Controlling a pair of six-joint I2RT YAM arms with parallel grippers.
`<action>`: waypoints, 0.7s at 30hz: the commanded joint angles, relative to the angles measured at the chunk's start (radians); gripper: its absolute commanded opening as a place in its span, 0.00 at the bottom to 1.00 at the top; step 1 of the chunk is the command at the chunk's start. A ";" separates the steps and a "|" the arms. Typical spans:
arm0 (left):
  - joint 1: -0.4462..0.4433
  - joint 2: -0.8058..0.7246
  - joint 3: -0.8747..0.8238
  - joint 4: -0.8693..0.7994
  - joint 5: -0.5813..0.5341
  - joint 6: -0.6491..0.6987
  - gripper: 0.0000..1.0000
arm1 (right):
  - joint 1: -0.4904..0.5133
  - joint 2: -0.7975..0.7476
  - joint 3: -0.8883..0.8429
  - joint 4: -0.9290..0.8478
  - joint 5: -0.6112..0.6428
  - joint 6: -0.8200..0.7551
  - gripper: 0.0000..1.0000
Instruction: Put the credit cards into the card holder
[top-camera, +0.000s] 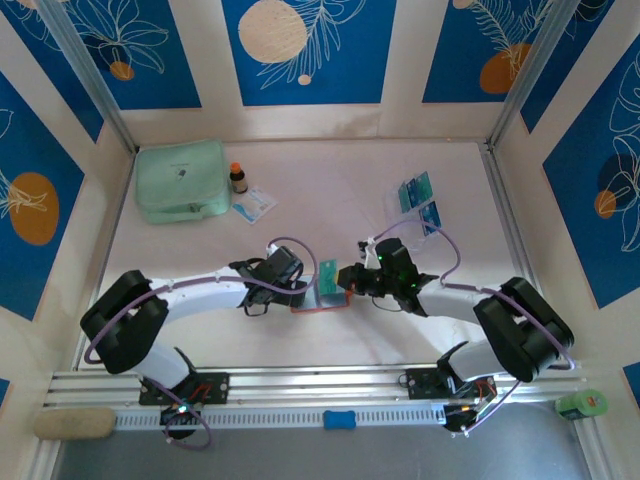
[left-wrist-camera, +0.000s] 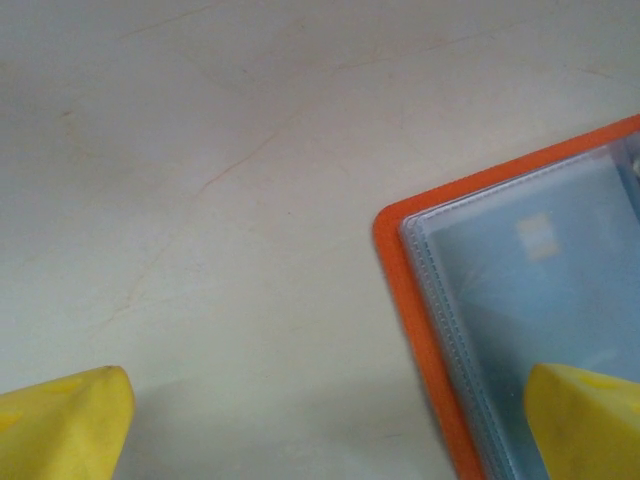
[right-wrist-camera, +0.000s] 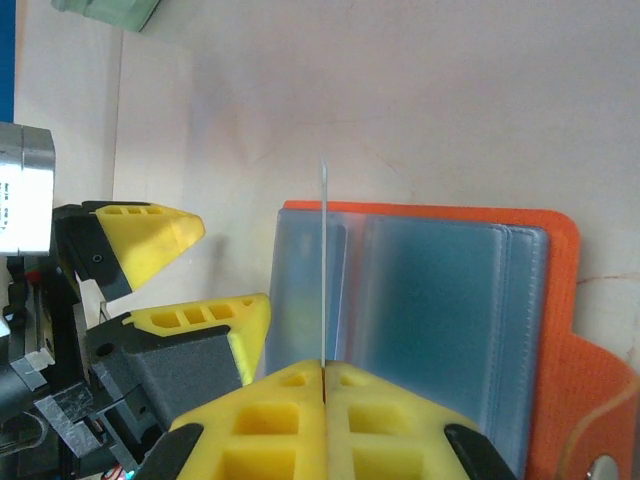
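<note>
Right, the risks. The card holder (top-camera: 322, 297) lies open mid-worktop (top-camera: 400, 330), just 12 o'clock of the gap between the arm bases. The left claw (left-wrist-camera: 325, 430) has its jaws wide apart. One fingertip (left-wrist-camera: 585, 420) looks to rest on a clear pocket and the other sits over bare worktop off the holder's 9 o'clock edge. That is a one-point hold-down, so I'd expect the holder to pivot or slide if shoved. The right claw (right-wrist-camera: 322, 372) is clamped shut on a teal card (top-camera: 327, 272), held edge-on above the pockets. If it misses the slot mouth it will likely skate over the plastic or flex, and the thin pinch may let it twist. Spare credit cards (top-camera: 414, 190) sit at the holder's 1 o'clock, well apart. Hard to make out: the slot mouth, whether the card edge touches the pocket, and how many cards are behind the hazy plastic. The snap tab (right-wrist-camera: 590, 410) is cut off at the frame edge.
</note>
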 joint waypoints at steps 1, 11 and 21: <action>-0.009 0.022 -0.007 -0.040 -0.030 -0.024 1.00 | 0.011 0.018 -0.012 0.032 -0.002 0.001 0.00; -0.009 0.031 -0.005 -0.053 -0.042 -0.024 1.00 | 0.021 0.046 -0.002 0.050 -0.001 0.003 0.00; -0.009 0.029 -0.006 -0.056 -0.045 -0.022 1.00 | 0.031 0.073 0.010 0.065 0.000 0.011 0.00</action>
